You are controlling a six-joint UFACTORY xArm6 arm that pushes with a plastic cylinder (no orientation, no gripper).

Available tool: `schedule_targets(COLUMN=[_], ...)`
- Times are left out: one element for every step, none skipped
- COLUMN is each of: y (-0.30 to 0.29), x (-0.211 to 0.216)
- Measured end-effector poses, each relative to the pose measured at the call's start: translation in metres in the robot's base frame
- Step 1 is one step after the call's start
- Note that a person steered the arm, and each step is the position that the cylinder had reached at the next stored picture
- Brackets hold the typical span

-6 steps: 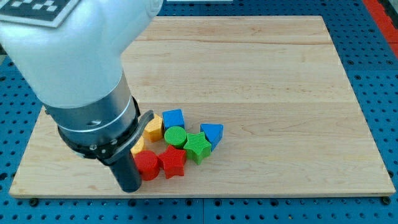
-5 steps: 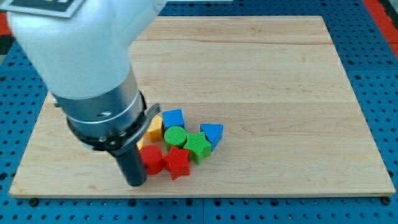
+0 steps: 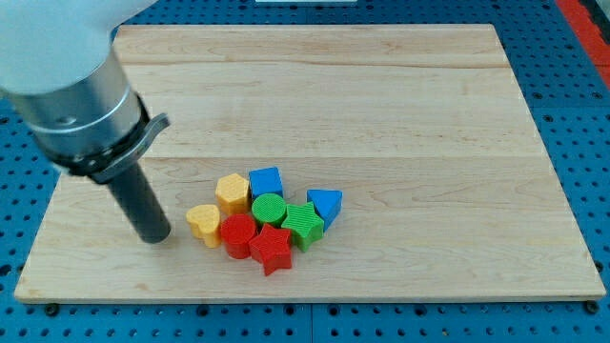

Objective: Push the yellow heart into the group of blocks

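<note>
The yellow heart (image 3: 203, 224) lies at the left edge of the group, touching the red cylinder (image 3: 237, 234) and close under the yellow hexagon (image 3: 232, 192). The group also holds a blue cube (image 3: 266, 181), a green cylinder (image 3: 270, 208), a green star (image 3: 303, 224), a red star (image 3: 272, 250) and a blue triangle (image 3: 325, 204). My tip (image 3: 153, 237) rests on the board just left of the yellow heart, a small gap apart from it.
The wooden board (image 3: 381, 114) lies on a blue perforated table. The arm's grey body (image 3: 67, 86) covers the board's upper left corner.
The arm has moved up and to the view's left, uncovering the yellow heart and hexagon. The red cylinder and red star have shifted slightly right.
</note>
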State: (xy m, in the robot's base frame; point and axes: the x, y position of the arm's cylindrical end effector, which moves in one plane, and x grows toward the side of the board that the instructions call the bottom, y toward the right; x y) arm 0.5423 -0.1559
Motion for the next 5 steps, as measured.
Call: schedule_targets(y=[0.031,0.051,0.039,-0.017,-0.021], x=[-0.005,-0.017,-0.029,-0.045,-0.074])
